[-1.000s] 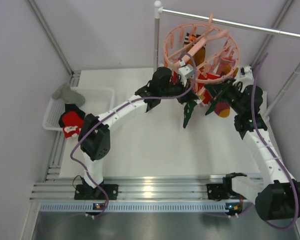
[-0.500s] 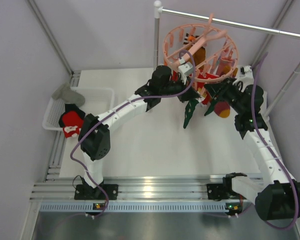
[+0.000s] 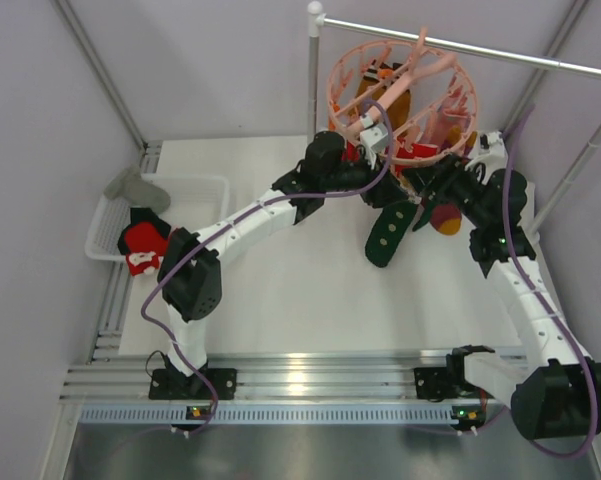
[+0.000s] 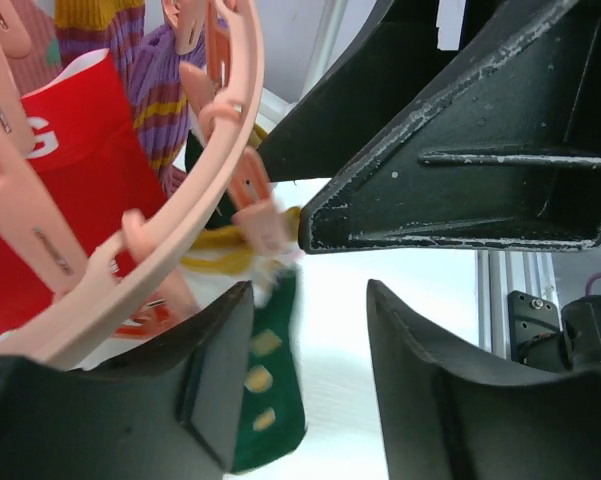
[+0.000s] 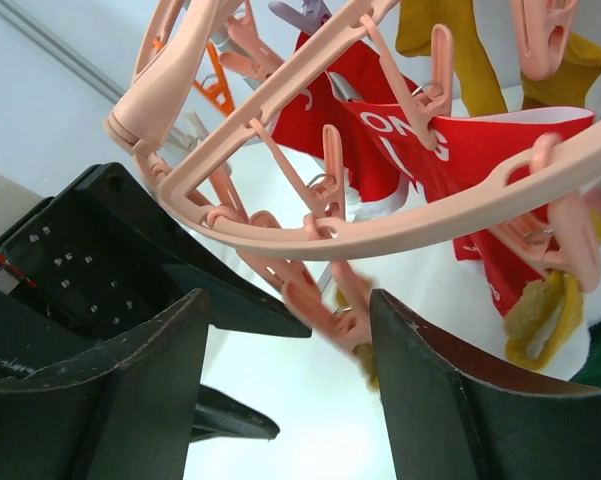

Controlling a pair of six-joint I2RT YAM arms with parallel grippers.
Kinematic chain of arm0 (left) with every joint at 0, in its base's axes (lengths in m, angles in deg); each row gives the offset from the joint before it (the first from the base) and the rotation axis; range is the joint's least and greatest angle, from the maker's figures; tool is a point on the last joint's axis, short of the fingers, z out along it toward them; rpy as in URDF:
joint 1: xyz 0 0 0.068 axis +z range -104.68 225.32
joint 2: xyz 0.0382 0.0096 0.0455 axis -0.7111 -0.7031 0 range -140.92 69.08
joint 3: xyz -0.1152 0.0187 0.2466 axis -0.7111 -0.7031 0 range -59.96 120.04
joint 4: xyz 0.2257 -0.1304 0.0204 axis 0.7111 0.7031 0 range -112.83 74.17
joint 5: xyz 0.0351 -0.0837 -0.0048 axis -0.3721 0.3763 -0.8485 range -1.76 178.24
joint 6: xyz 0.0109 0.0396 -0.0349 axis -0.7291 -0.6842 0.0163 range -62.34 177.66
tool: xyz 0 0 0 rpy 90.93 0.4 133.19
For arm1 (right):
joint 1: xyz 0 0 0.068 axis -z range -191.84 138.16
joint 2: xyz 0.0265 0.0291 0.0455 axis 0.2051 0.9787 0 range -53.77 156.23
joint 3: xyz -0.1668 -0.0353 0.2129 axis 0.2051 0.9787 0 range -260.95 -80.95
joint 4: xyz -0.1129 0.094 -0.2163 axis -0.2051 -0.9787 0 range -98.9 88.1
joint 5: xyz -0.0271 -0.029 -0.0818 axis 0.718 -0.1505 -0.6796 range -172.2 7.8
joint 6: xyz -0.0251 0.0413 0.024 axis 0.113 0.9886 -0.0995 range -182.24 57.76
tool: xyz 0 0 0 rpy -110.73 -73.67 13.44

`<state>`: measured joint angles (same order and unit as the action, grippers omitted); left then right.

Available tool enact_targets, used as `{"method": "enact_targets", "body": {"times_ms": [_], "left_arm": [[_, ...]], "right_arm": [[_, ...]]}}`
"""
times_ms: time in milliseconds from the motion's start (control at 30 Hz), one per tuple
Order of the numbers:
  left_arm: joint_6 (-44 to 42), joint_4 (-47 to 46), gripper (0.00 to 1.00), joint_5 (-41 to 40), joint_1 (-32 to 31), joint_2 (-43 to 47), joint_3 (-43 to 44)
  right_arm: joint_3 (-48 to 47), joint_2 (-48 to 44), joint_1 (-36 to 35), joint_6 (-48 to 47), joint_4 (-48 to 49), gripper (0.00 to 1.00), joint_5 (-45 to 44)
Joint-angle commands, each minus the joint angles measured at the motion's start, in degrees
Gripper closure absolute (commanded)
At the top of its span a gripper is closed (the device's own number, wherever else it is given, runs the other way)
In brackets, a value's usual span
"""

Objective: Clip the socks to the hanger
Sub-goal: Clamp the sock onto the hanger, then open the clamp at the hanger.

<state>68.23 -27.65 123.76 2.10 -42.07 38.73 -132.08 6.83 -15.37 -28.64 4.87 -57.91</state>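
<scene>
Where the hanger (image 3: 412,70) hangs by its hook from the grey rail (image 3: 500,50), red socks (image 5: 430,140) with white lettering and mustard socks (image 5: 460,50) are pinned around its ring. Off the near rim a dark green sock (image 3: 388,235) with pale dots dangles over the surface (image 3: 280,290). Its yellowish cuff sits at a pink clip (image 4: 260,215), though blur keeps me from telling whether that clip has bitten. My left end effector (image 4: 310,300) is just under that clip, its fingers spread wide. The green sock hangs in the gap beside one finger, and nothing is pinched. My right end effector (image 5: 285,300) sits on the other side, also spread wide, with a blurred clip (image 5: 330,300) between its fingers but not squeezed. In the left wrist view one of its fingertips all but touches the pink clip. Well off to the left, a white mesh basket (image 3: 190,178) holds a red sock (image 3: 140,245) and a grey sock (image 3: 132,185).
</scene>
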Motion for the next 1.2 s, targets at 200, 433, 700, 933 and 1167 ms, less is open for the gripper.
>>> {"method": "enact_targets", "body": {"times_ms": [200,433,700,933,1167], "left_arm": [[-2.3,-0.6,0.41,0.2,0.3,6.1,-3.8],[-0.6,4.5,0.36,0.3,5.9,16.0,-12.6],[-0.5,11.8,0.31,0.5,16.8,27.4,-21.6],[-2.2,9.3,0.32,1.0,27.4,34.2,-28.8],[-16.1,-1.9,0.32,7.6,27.2,31.9,-29.4]], "right_arm": [[-4.2,0.5,2.8,-1.1,0.0,0.36,-1.1],[-4.6,1.8,8.4,-2.8,0.8,0.37,-0.1],[-5.4,5.2,11.4,-6.9,2.6,0.36,1.2],[-7.7,8.4,14.4,-10.1,4.6,0.37,0.3],[-13.0,14.6,15.7,-10.5,7.0,0.36,0.4]]}}
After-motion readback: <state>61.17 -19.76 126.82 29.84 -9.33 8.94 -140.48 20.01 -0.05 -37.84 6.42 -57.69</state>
